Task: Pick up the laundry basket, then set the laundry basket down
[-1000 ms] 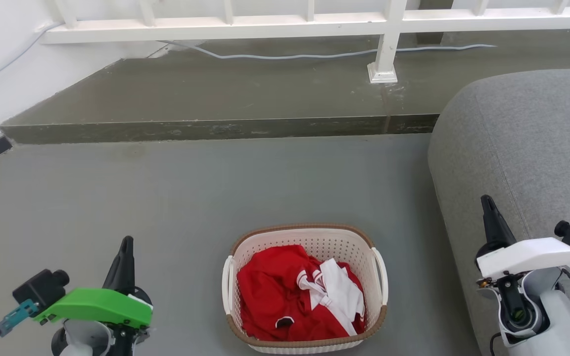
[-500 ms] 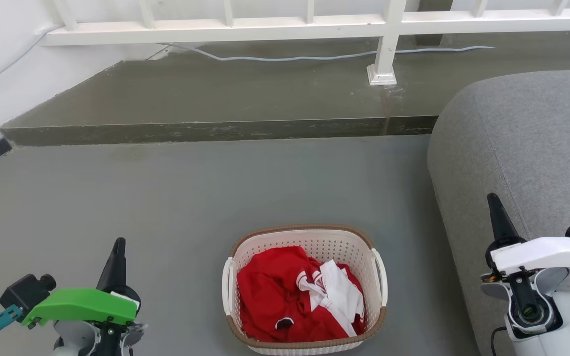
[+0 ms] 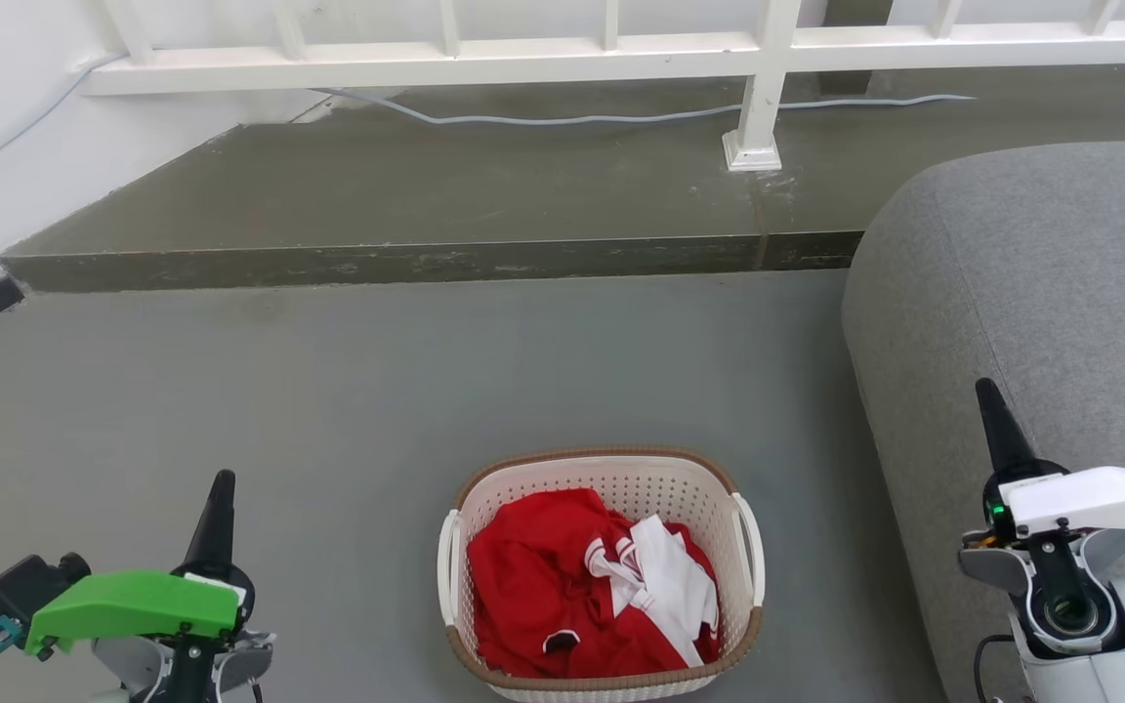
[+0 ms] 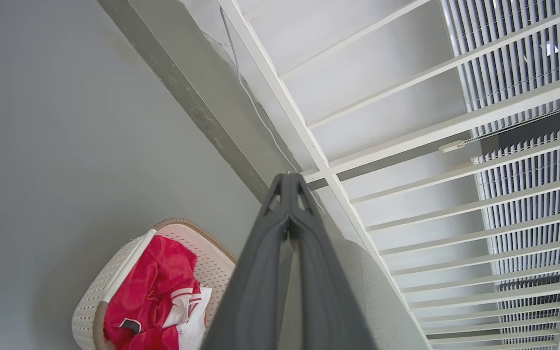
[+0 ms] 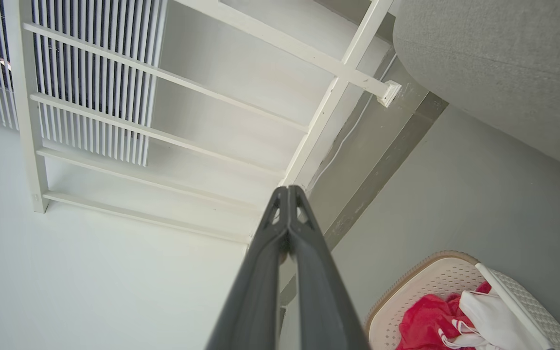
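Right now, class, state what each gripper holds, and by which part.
Nothing is held: left gripper and right gripper are shut, empty, apart from the cream-white perforated plastic laundry basket.

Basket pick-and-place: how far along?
Done: grasp, lift, set down; the laundry basket sits on the floor, ungrasped. In hand: nothing; the left gripper and right gripper are shut and empty, well apart on either side of it. Left: only drawing the arms back.

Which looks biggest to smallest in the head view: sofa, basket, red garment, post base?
1. sofa
2. basket
3. red garment
4. post base, though it stands farther from the camera, so its real size is unsure.
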Available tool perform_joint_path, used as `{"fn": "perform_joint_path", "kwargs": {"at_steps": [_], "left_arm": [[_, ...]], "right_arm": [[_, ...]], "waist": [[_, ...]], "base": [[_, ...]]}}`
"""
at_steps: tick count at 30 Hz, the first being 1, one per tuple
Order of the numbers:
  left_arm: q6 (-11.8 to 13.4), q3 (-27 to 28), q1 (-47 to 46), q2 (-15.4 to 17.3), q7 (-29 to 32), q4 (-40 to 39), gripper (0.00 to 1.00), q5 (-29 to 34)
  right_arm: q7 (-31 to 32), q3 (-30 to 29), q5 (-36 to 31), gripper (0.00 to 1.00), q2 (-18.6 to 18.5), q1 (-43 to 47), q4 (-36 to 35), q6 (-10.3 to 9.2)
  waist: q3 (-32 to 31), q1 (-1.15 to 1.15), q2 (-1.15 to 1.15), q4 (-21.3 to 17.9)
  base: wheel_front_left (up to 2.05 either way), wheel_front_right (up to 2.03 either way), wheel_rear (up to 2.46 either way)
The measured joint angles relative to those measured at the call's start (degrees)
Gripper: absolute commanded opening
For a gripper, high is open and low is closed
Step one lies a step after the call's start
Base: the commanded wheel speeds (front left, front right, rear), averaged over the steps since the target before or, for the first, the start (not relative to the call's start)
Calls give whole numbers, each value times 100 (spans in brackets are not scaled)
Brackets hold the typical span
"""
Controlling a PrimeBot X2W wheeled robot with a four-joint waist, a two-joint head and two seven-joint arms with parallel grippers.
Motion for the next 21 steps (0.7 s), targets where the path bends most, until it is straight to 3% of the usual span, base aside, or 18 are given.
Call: {"fn": "perform_joint_path", "kwargs": {"at_steps": [21], "left_arm": [[-49, 355, -3, -27, 402, -1, 0, -1229]], "right_arm": [[382, -320, 1393, 0, 70, 7, -114, 93]], "waist": [[-40, 0, 0, -11]], "base": [[0, 0, 0]]}}
